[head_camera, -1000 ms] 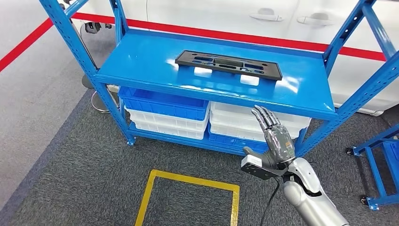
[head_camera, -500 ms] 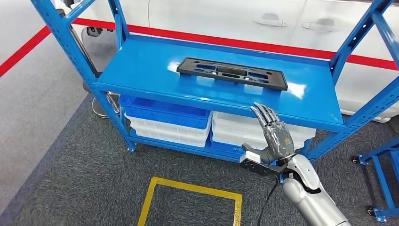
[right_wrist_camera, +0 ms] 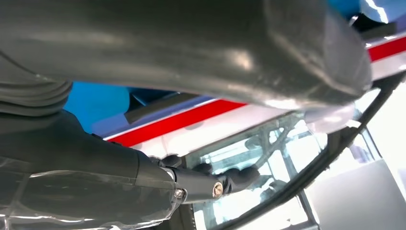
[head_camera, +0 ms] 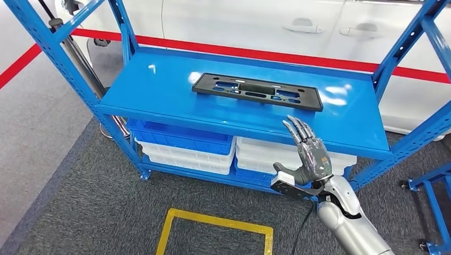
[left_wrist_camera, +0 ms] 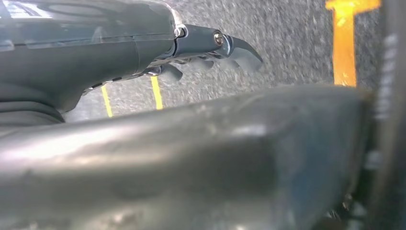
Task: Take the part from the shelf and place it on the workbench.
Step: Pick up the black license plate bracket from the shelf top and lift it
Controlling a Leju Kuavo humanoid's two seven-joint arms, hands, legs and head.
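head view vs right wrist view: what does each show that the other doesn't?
Head view alone: stacked blue and white bins under the shelf, and the yellow floor marking. Right wrist view alone: a close look along the thumb and dark fingers. Both: the right robot hand, open and holding nothing, the long black part, the shelf's blue, and the red barrier belt in front of the white car.

Grey carpet floor (head_camera: pixel 80 202) with a yellow taped square (head_camera: pixel 215 234) near the front. Far back there's a white car (head_camera: pixel 276 26) behind a red barrier belt (head_camera: pixel 239 52).
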